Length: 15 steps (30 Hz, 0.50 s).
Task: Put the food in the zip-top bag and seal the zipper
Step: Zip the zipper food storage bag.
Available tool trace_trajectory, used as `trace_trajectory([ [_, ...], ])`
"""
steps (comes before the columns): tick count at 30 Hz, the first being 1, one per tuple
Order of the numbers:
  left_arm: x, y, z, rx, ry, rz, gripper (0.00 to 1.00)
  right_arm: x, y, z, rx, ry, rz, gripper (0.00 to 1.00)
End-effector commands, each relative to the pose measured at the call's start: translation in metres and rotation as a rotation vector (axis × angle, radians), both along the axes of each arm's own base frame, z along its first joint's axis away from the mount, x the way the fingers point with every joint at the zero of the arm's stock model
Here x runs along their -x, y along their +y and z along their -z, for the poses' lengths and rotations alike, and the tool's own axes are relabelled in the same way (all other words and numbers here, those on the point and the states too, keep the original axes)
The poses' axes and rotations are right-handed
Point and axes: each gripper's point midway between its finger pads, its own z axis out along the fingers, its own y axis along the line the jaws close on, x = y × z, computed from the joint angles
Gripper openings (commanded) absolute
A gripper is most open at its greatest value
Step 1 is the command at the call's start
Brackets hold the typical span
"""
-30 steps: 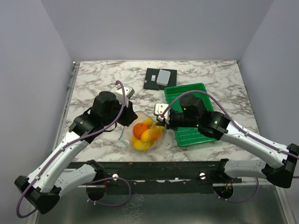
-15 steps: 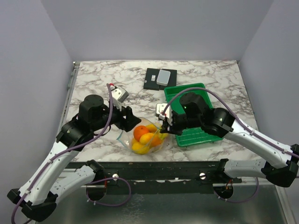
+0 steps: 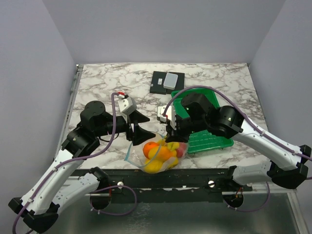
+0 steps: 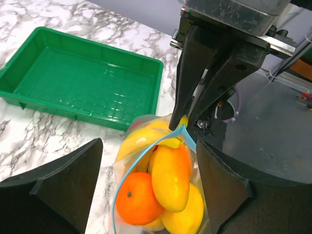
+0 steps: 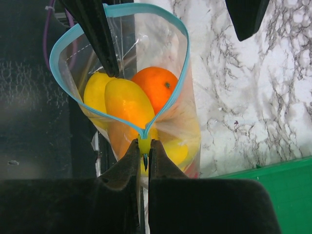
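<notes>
Opened and withdrawn: left tool (image 3: pixel 141 126) | right tool (image 5: pixel 145 151) pinching zipper (image 5: pixel 136 6)

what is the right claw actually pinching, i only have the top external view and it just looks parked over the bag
Observer: The right wrist view shows the right claw shut on a small yellow tab, at the corner of the zip-top bag where the two zipper sides meet.
Operator: so is the mouth sealed
Observer: No. From that wrist, the zipper gapes in a wide loop above the food.
Operator: and the left claw, is it gripping anything
Observer: The left wrist view shows the left claw open, with the bag between its spread fingers.
</notes>
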Motion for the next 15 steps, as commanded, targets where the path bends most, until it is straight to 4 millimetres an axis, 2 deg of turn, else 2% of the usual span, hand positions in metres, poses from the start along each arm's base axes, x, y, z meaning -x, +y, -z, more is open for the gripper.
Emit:
trace_trajectory([
  [1, 0.015, -0.01, -0.007, 0.064, -0.055, 0.133, 0.8, 0.012, 0.004, -0.01, -0.009, 0.034, -0.024, 0.01],
  [9, 0.031, -0.015, 0.001, 0.099, -0.027, 0.235, 0.81, 0.01, 0.013, -0.011, 0.031, 0.056, 0.01, 0.01],
  [15, 0.032, -0.018, 0.016, 0.094, -0.012, 0.248, 0.81, 0.01, 0.02, -0.013, 0.026, 0.063, 0.012, 0.0],
])
